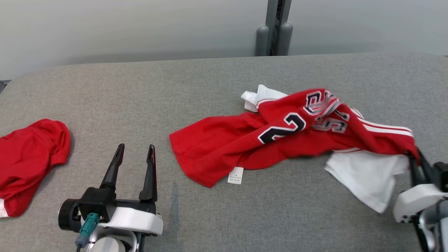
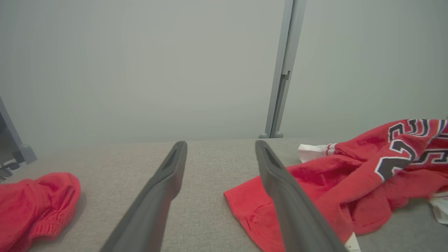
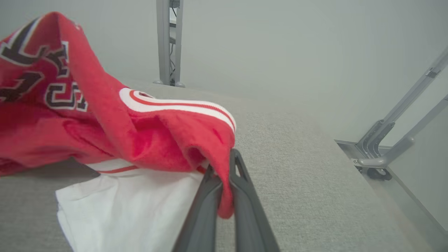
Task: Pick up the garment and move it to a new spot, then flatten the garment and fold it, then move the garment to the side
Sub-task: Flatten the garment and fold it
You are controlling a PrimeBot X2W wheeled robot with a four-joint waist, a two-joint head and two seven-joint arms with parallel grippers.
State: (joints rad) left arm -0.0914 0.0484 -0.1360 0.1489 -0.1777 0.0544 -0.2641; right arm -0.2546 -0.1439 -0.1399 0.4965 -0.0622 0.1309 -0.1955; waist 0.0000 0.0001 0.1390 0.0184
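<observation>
On a grey padded table, a crumpled red cloth lies at the left edge. Beside it the left claw rests spread wide, holding nothing, seemingly waiting. The garment, a red and white numbered jersey, sprawls right of centre. At the right edge, the right claw pinches its red edge tightly, raising that corner, probably to spread it flatter.
</observation>
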